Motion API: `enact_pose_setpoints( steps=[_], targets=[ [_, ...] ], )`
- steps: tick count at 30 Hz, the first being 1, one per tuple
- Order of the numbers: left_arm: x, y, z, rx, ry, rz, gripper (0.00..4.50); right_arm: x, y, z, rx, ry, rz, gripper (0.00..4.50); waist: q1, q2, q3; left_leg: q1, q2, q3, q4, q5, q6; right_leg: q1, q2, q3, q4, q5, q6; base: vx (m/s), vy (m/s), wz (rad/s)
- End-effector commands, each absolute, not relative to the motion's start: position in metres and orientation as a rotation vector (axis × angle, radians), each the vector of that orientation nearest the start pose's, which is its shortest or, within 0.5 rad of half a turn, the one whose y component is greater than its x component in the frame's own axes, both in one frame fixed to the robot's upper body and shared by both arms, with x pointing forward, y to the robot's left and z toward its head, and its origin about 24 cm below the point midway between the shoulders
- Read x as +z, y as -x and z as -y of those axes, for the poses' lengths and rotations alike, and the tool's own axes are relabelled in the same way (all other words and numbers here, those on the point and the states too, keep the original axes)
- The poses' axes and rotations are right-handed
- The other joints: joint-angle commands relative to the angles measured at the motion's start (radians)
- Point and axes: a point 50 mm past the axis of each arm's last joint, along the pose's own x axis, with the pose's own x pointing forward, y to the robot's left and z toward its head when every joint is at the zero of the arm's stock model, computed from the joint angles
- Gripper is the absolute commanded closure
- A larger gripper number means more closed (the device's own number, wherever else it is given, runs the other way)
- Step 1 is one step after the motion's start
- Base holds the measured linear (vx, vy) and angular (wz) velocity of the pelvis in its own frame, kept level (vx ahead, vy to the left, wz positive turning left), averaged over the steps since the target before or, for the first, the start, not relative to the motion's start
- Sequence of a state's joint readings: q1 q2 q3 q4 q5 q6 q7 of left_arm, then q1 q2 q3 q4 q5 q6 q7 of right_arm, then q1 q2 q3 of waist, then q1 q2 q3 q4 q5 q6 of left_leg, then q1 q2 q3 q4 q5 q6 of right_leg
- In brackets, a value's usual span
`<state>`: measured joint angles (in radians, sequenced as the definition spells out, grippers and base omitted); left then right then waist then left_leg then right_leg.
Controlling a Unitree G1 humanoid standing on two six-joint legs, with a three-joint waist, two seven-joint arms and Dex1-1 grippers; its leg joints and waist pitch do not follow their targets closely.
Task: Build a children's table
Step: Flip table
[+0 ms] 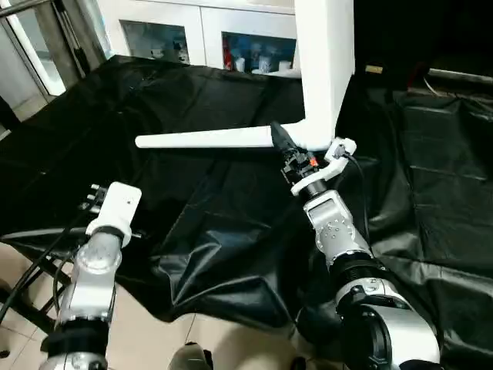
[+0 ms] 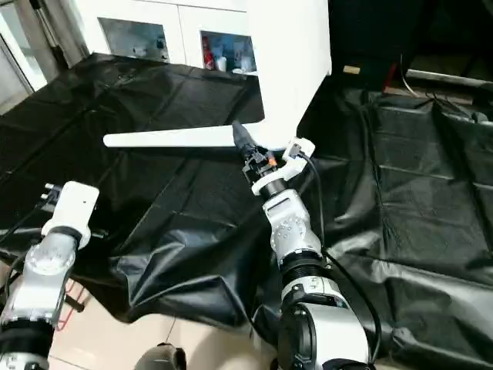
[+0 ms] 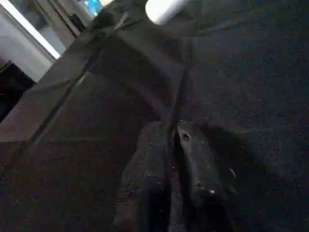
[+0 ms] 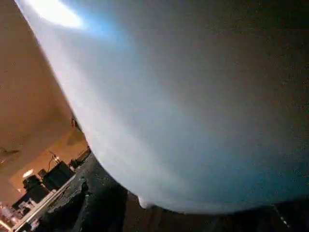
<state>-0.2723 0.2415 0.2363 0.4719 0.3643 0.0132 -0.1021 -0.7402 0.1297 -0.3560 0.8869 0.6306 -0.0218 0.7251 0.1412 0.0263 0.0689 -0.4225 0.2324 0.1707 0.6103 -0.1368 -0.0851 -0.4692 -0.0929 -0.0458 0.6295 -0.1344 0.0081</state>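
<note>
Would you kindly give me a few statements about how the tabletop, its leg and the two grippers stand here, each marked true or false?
1. The tabletop is tipped up on edge above the black sheet. True.
2. A white leg sticks out sideways from the tabletop's lower corner, toward the robot's left. True.
3. The right gripper is far from the tabletop, over bare floor. False: it is at the lower corner, where the leg joins.
4. The left gripper holds a leg. False: its fingers are together on nothing, over the black sheet.
5. A white cabinet with glass doors stands behind the black sheet. True.
</note>
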Motion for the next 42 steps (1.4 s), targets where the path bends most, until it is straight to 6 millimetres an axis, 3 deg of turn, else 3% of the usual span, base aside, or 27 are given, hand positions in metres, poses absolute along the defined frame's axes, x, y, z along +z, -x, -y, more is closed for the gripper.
enact_pose_setpoints(
  steps=[1,6,27,28,29,30,31,32,33,34,35,42],
  targets=[
    [0.422,-0.290,-0.132,-0.184,-0.522,1.183,4.38,0.100,-0.362,0.068,0.722,-0.874,0.208,2.59,-0.004,-0.005,-0.102,0.028,-0.015,0.010,-0.065,-0.280,0.043,0.066,-0.023,0.014,-0.068,-0.222,-0.185,0.000,0.000,0.00],
    [0.422,-0.290,-0.132,-0.184,-0.522,1.183,4.50,0.100,-0.362,0.068,0.722,-0.874,0.208,2.59,-0.004,-0.003,-0.104,0.027,-0.015,0.012,-0.065,-0.254,0.062,0.068,-0.022,0.013,-0.066,-0.187,-0.199,0.000,0.000,0.00],
    [0.422,-0.290,-0.132,-0.184,-0.522,1.183,4.50,0.100,-0.362,0.068,0.722,-0.874,0.208,2.59,-0.004,-0.005,-0.101,0.028,-0.013,0.013,-0.067,-0.273,0.062,0.067,-0.024,0.014,-0.072,-0.217,-0.189,0.000,0.000,0.00],
    [0.388,-0.299,-0.159,-0.121,-0.443,1.109,4.29,0.123,-0.359,0.091,0.741,-0.688,0.287,2.24,-0.018,-0.054,-0.099,0.024,-0.013,0.023,-0.066,-0.266,0.074,0.070,-0.020,0.014,-0.078,-0.224,-0.183,0.000,0.000,0.00],
    [0.319,-0.317,-0.159,-0.241,-0.316,0.888,4.29,0.095,-0.341,0.108,0.713,-0.519,0.198,2.24,-0.007,-0.044,-0.096,0.021,-0.017,0.016,-0.069,-0.222,0.067,0.080,-0.022,0.014,-0.067,-0.217,-0.169,0.000,0.000,0.00],
    [0.319,-0.317,-0.159,-0.241,-0.316,0.888,4.08,0.095,-0.341,0.108,0.713,-0.519,0.198,1.86,0.008,0.003,-0.104,0.054,-0.004,0.020,-0.058,-0.208,0.074,0.050,-0.008,0.020,-0.077,-0.125,-0.152,0.000,0.000,0.00],
    [0.319,-0.317,-0.159,-0.241,-0.316,0.888,4.05,0.095,-0.341,0.108,0.713,-0.519,0.198,1.79,0.000,-0.015,-0.109,0.028,-0.013,0.017,-0.061,-0.169,0.084,0.081,-0.012,0.016,-0.059,-0.055,-0.177,0.067,0.022,0.10],
    [0.319,-0.317,-0.159,-0.241,-0.316,0.888,3.99,0.095,-0.341,0.108,0.713,-0.519,0.198,1.71,0.000,-0.019,-0.111,0.026,-0.014,0.016,-0.062,-0.154,0.089,0.083,-0.015,0.015,-0.057,-0.040,-0.181,0.062,0.034,-0.04],
    [0.319,-0.317,-0.159,-0.241,-0.316,0.888,3.90,0.095,-0.341,0.108,0.713,-0.519,0.198,1.63,-0.007,-0.018,-0.111,0.027,-0.016,0.019,-0.058,-0.152,0.107,0.078,-0.016,0.016,-0.059,-0.048,-0.190,0.062,0.034,-0.04],
    [0.319,-0.317,-0.159,-0.241,-0.316,0.888,3.81,0.095,-0.341,0.108,0.713,-0.519,0.198,1.50,-0.008,-0.015,-0.110,0.024,-0.017,0.018,-0.060,-0.156,0.110,0.081,-0.019,0.016,-0.060,-0.068,-0.190,0.000,0.000,0.00],
    [0.319,-0.317,-0.159,-0.241,-0.316,0.888,3.72,0.095,-0.341,0.108,0.713,-0.519,0.198,1.40,-0.007,-0.007,-0.111,0.032,-0.013,0.020,-0.059,-0.178,0.111,0.074,-0.020,0.017,-0.069,-0.110,-0.189,0.000,0.000,0.00],
    [0.319,-0.317,-0.159,-0.241,-0.316,0.888,3.25,0.095,-0.341,0.108,0.713,-0.519,0.198,0.80,-0.018,-0.009,-0.102,0.035,-0.011,0.017,-0.072,-0.269,0.072,0.075,-0.020,0.016,-0.084,-0.234,-0.154,0.000,0.000,0.00]
  ],
)
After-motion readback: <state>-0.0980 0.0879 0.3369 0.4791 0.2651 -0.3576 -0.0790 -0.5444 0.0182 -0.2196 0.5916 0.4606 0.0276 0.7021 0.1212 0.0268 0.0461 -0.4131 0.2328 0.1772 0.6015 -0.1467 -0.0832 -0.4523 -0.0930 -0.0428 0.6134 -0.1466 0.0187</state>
